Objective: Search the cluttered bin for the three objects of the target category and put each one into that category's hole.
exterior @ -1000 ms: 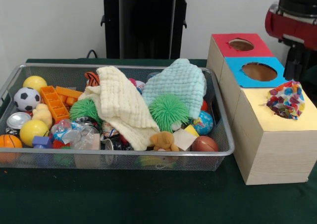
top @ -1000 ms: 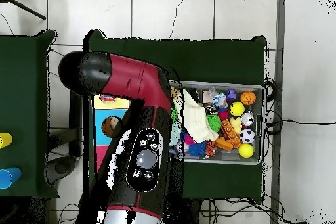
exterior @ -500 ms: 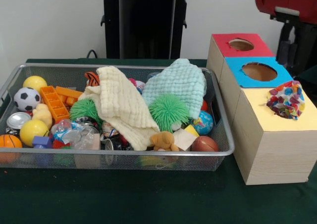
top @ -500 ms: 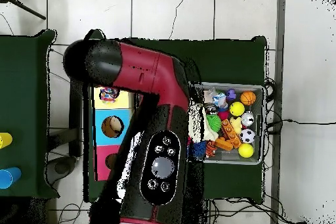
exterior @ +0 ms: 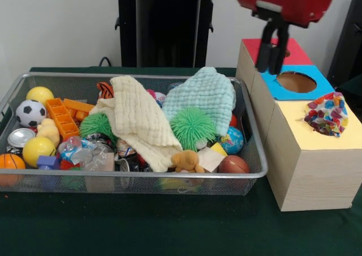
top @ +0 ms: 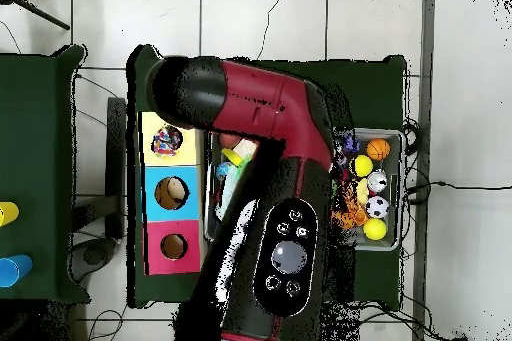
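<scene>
The silver wire-mesh bin (exterior: pixel 141 175) lies on the green table, full of toys and cloths; in the overhead view (top: pixel 400 189) my arm covers most of it. One patchwork ball (exterior: pixel 326 114) of small coloured patches sits in the round hole of the yellow-topped wooden box (exterior: pixel 294 126), sticking up out of it; it also shows in the overhead view (top: pixel 166 141). My gripper (exterior: pixel 270 55) hangs above the red-topped and blue-topped boxes, left of and beyond the ball. It is open with a narrow gap and empty. No other patchwork ball shows.
The blue-topped box (exterior: pixel 317 89) and the red-topped box (exterior: pixel 254 52) stand behind the yellow one. In the bin: a cream cloth (exterior: pixel 138 120), a mint cloth (exterior: pixel 206 94), a spiky green ball (exterior: pixel 192 127), a globe ball (exterior: pixel 232 140), a soccer ball (exterior: pixel 30 112).
My arm has swung from the right edge leftward over the boxes, toward the bin. The patchwork ball has stayed in the yellow box's hole.
</scene>
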Tool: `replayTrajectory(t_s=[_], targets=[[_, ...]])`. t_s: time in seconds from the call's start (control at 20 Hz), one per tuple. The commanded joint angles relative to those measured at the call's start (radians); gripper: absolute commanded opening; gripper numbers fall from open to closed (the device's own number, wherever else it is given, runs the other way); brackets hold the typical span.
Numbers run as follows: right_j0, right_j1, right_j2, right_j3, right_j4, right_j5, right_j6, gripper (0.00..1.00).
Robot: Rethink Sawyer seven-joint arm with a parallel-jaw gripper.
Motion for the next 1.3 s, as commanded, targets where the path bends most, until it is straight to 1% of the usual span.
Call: replayTrajectory(t_s=[0.05,0.15,0.25,0.3,0.45,0.6,0.8,0.9,0.95,1.15,1.2,1.3], targets=[[-0.076,0.044,0.037,0.025,-0.132,-0.017,-0.110,0.00],[-0.094,0.045,0.051,0.042,-0.152,-0.046,-0.109,0.00],[-0.111,0.040,0.072,0.082,-0.159,-0.074,-0.102,0.00],[-0.111,0.028,0.078,0.116,-0.166,-0.100,-0.097,0.00],[-0.135,0.027,0.122,0.180,-0.155,-0.124,-0.096,0.00],[-0.144,0.031,0.135,0.224,-0.158,-0.146,-0.081,0.00],[-0.129,0.031,0.126,0.254,-0.163,-0.134,-0.048,0.00],[-0.132,0.024,0.135,0.277,-0.156,-0.138,-0.048,0.00],[-0.142,0.020,0.152,0.295,-0.144,-0.137,-0.054,0.00],[-0.146,0.014,0.161,0.316,-0.147,-0.145,-0.054,0.00],[-0.146,0.012,0.163,0.319,-0.151,-0.143,-0.046,1.00],[-0.142,0.016,0.156,0.315,-0.157,-0.155,-0.036,1.00]])
